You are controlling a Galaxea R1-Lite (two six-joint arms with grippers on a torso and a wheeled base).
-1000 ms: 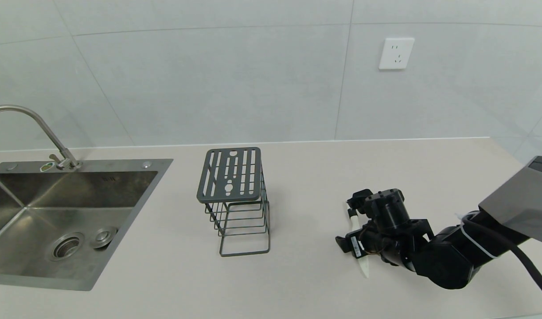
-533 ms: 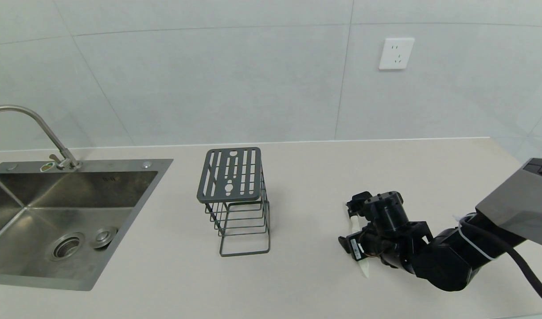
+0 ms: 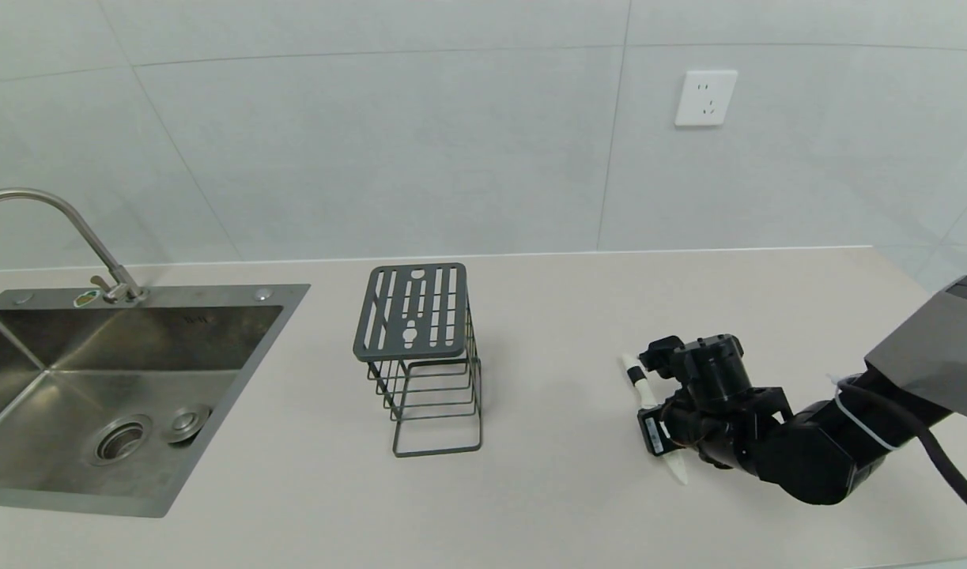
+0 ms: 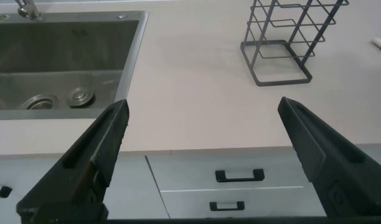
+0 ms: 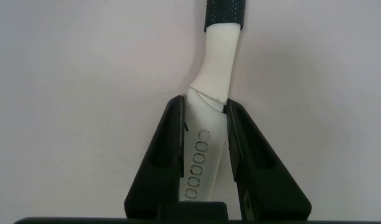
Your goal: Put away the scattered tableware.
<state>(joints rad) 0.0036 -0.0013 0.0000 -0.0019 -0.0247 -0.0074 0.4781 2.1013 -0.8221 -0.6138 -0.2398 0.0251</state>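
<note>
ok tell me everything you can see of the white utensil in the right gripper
The white utensil looks like a knife: flat blade with a row of small holes, narrow neck, black textured grip. The right gripper is shut on its blade. It sits low at the counter, right of the wire rack.

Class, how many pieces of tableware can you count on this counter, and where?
1. A white knife-like utensil, right of the wire rack on the counter, is held in the right gripper's jaws. The arm could hide others beneath it.
</note>
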